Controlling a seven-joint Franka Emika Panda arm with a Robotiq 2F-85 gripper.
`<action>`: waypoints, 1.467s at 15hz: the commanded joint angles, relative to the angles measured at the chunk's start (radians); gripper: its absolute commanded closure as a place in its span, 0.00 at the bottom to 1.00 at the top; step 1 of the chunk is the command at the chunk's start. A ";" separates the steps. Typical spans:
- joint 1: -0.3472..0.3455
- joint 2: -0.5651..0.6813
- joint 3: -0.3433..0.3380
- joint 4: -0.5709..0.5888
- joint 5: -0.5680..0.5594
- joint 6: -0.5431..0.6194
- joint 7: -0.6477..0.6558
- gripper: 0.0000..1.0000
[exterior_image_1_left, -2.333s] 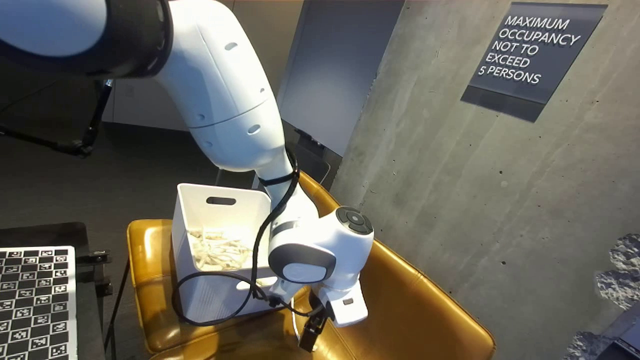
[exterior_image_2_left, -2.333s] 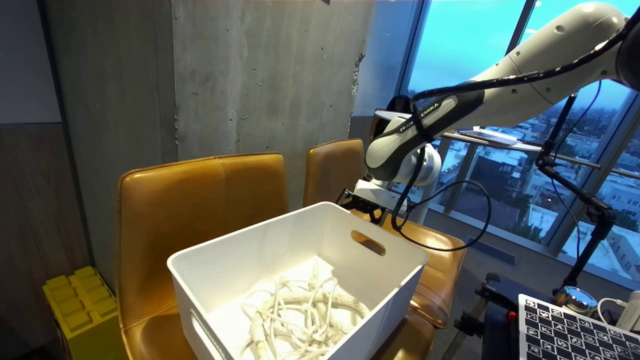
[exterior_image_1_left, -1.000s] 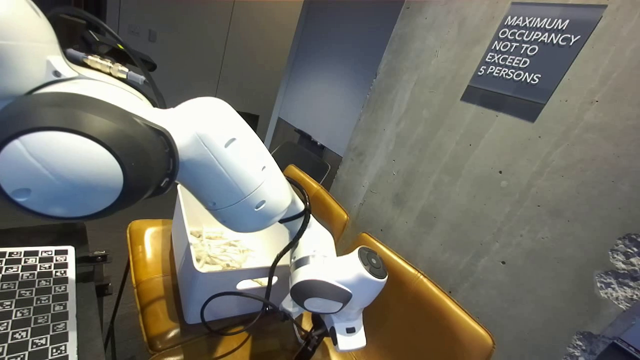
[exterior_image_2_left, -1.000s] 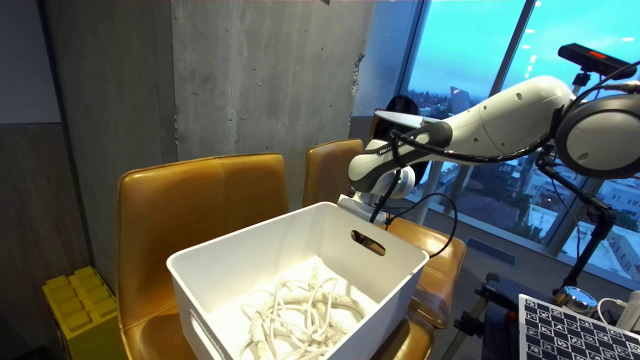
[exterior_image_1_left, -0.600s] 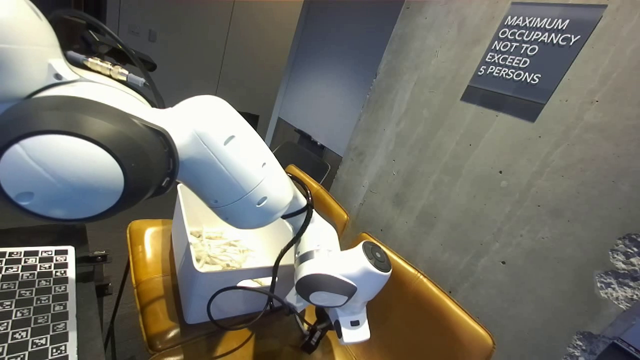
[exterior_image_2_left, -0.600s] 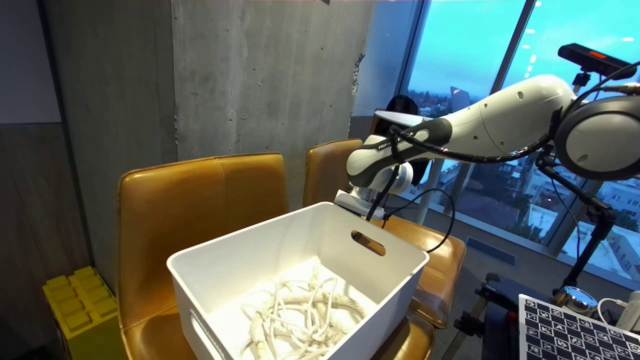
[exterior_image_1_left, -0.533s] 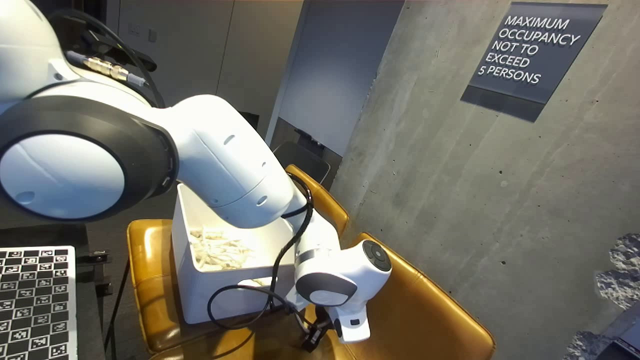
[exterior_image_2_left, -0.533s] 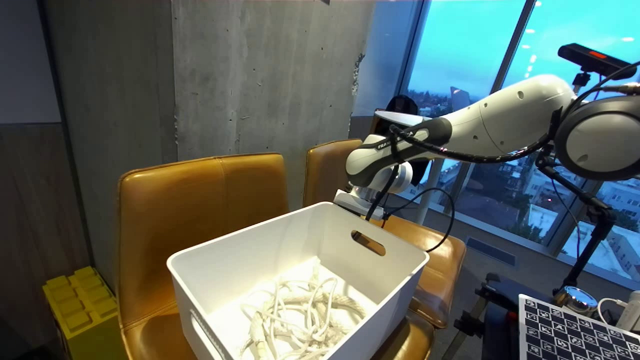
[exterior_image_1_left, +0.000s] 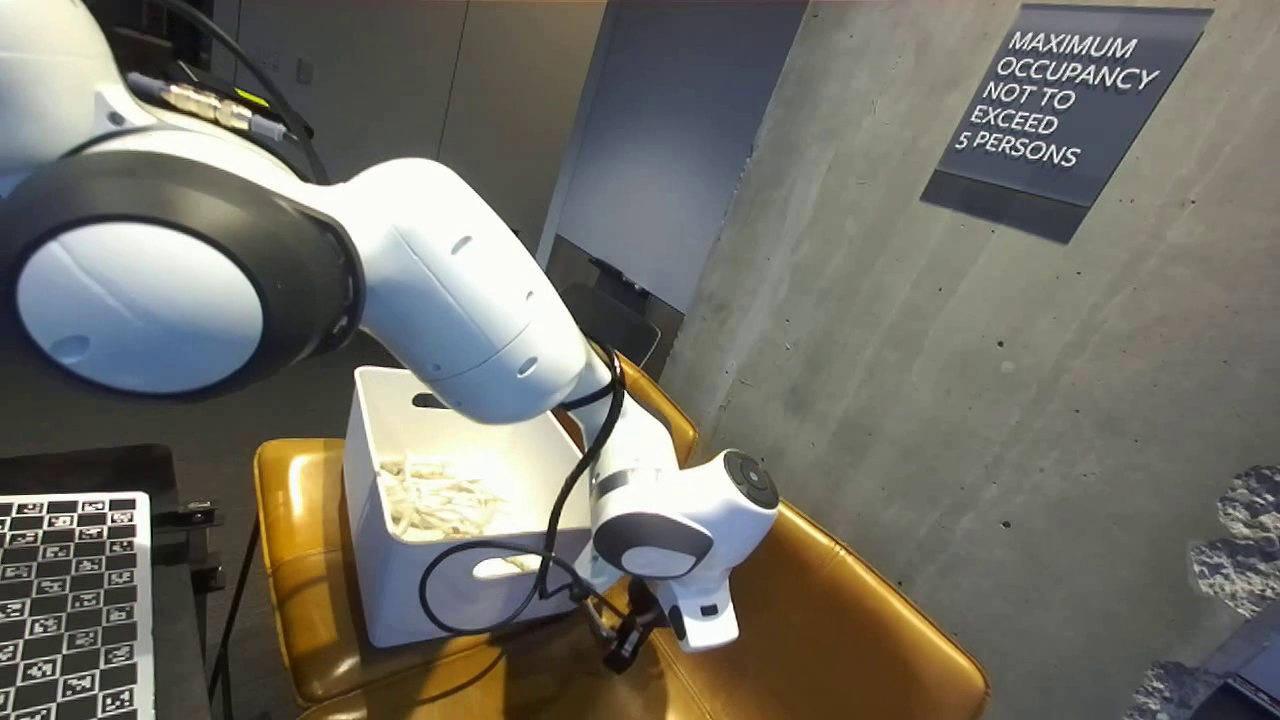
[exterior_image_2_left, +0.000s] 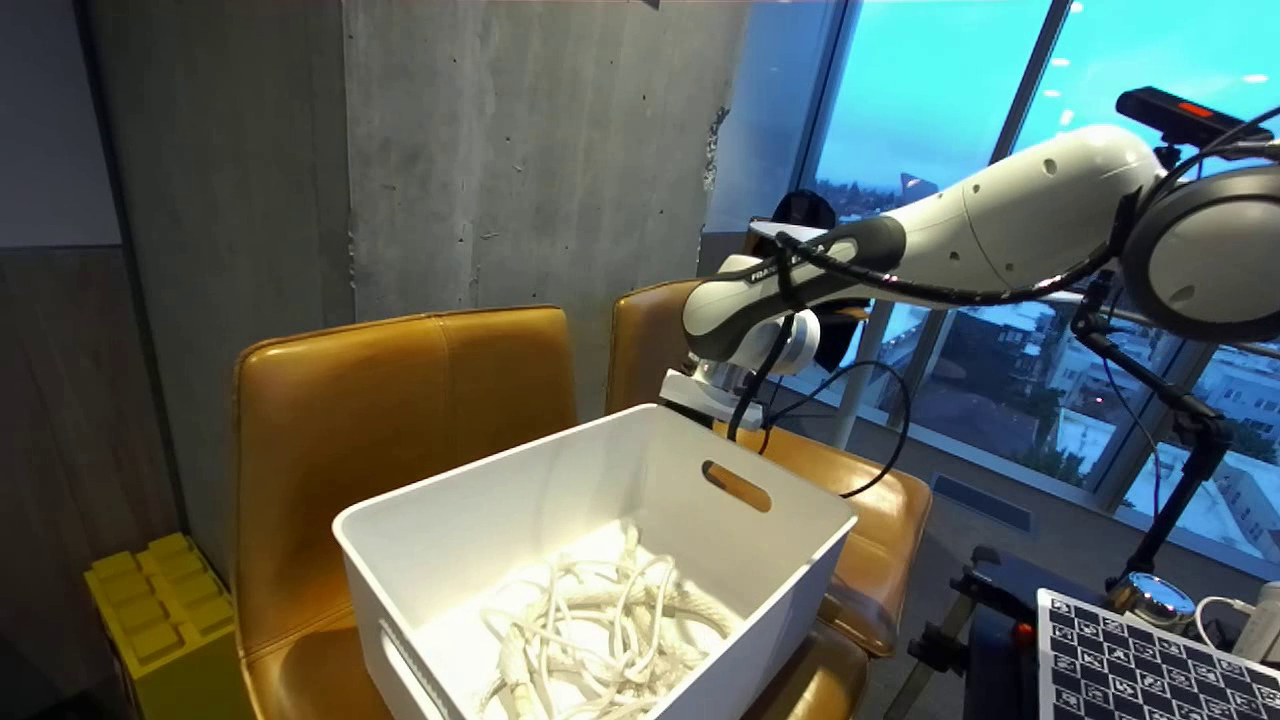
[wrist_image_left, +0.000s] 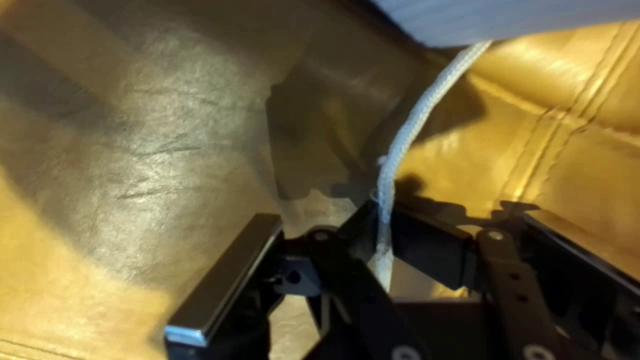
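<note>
In the wrist view a white braided rope (wrist_image_left: 407, 132) runs across tan leather from beside the white box's wall (wrist_image_left: 505, 17) down into my gripper (wrist_image_left: 383, 227). The black fingers pinch it, and its tail hangs below them. An exterior view has the gripper (exterior_image_1_left: 628, 645) low over the chair seat, just beyond the box's near end. The white box (exterior_image_2_left: 500, 465) stands on the chairs, with a tangle of white rope (exterior_image_2_left: 625, 630) lying inside. From that side the box's end wall hides my fingers; only the white hand (exterior_image_2_left: 710, 397) shows above the rim.
Tan chair backs (exterior_image_2_left: 400, 390) stand against the concrete wall (exterior_image_1_left: 1000, 400). A black table edge carries a checkered board (exterior_image_1_left: 75, 600). A yellow block (exterior_image_2_left: 165, 600) sits on the floor. My black cable (exterior_image_1_left: 480, 545) loops beside the box.
The arm came down between two seconds and one second ago. Since then the hand has risen a little off the seat. The box has not moved.
</note>
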 joint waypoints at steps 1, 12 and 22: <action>0.038 -0.180 0.036 -0.152 0.003 0.009 -0.094 0.97; 0.116 -0.610 0.094 -0.285 0.005 -0.077 -0.172 0.97; 0.207 -1.082 0.146 -0.716 0.041 -0.117 -0.223 0.97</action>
